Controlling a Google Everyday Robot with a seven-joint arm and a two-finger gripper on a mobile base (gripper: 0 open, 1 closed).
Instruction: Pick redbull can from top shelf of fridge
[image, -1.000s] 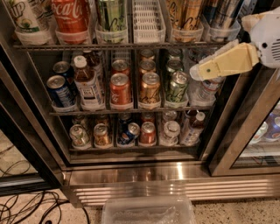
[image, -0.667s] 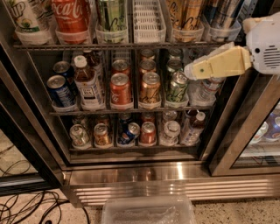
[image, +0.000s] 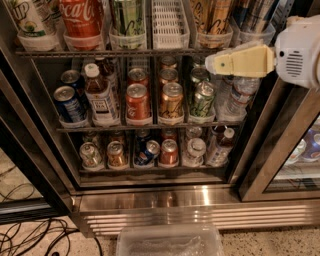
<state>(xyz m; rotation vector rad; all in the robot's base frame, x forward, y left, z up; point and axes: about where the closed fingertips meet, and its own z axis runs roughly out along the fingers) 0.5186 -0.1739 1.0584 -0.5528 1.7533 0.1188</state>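
At right of fridge (image: 200, 199), held gripper (image: 213, 63) level, pointing left, just under top shelf (image: 100, 52); could not tell its opening.

Matt plastic tool (image: 212, 63) by metal shelf (image: 100, 52)

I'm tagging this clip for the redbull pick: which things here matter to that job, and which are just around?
For the job:
redbull can, top-right bin
top shelf
fridge
gripper, at the right, about level with that shelf

Just there:
Coca-Cola bottle
green can
gold-and-black cans
white bin
red short can
floor cables
plastic tub
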